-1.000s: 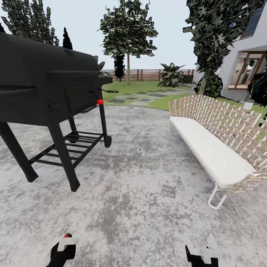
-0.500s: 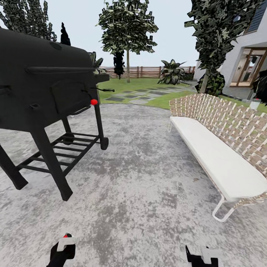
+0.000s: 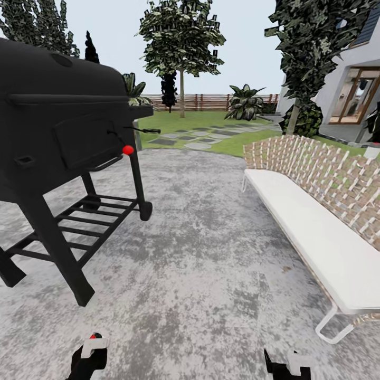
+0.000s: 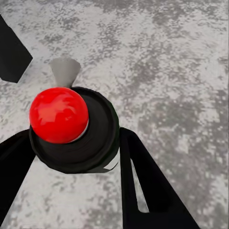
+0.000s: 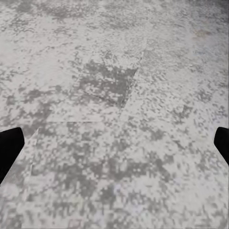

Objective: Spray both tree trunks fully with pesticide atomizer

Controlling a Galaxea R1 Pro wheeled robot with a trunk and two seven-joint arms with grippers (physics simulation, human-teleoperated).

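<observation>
Left gripper (image 4: 71,143) fingers (image 4: 148,186) clamped on pesticide atomizer (image 4: 74,129), black body with red cap, grey nozzle pointing away over the paving; long axis runs along the fingers. Right gripper (image 5: 114,143) fingers (image 5: 9,145) spread wide, holding nothing. Mottled grey paving (image 3: 211,274) below. Black grill (image 3: 63,126) left, white bench (image 3: 316,237) right. Upright-trunk tree (image 3: 181,47) upper centre on the lawn (image 3: 174,121), leaning-trunk tree (image 3: 309,47) upper right, fence (image 3: 211,101) behind.

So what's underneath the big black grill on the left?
Under the grill, a slatted black shelf spans its legs above mottled grey paving, with a small wheel on the far leg. The shelf looks bare; the grill body hides whatever lies behind it.
</observation>
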